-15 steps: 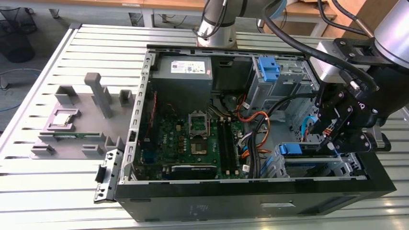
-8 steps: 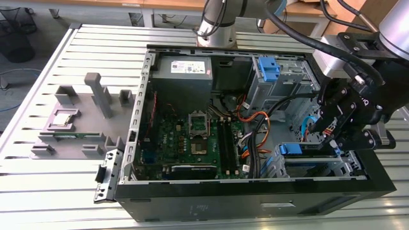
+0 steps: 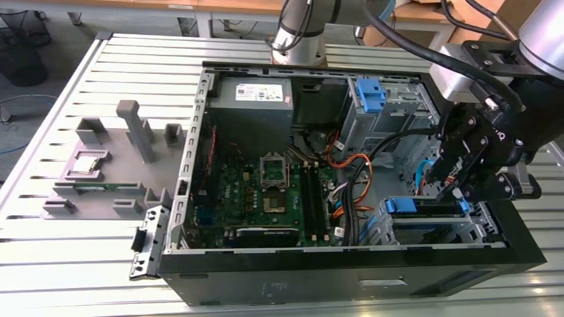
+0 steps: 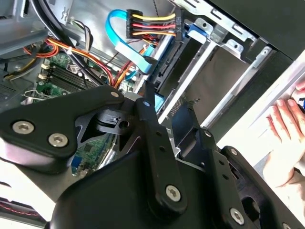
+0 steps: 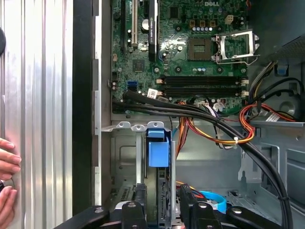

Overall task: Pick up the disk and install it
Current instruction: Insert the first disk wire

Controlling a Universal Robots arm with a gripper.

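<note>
The open computer case (image 3: 352,267) lies on the slatted surface (image 3: 53,264), with the motherboard (image 3: 264,191) on its floor and the grey power supply (image 3: 251,99) at the far side. The drive bay (image 3: 432,228) occupies the near corner of the case at the exterior view's right. The disk (image 5: 164,195) stands on edge in this bay, thin edge uppermost. Its long axis runs between the exterior view's left and right, parallel to the black near wall of the case. One end points toward the motherboard and sits just beside the upright blue latch (image 5: 158,150). The gripper (image 3: 458,191) is positioned directly above the bay, over the other end of the disk, and reaches down on both sides of it in the first wrist view. Whether the gripper clamps the disk cannot be told. In the second wrist view, a blue data cable (image 4: 119,26) arcs toward the bay. A hand (image 5: 7,164) rests on the surface just outside the black wall.
</note>
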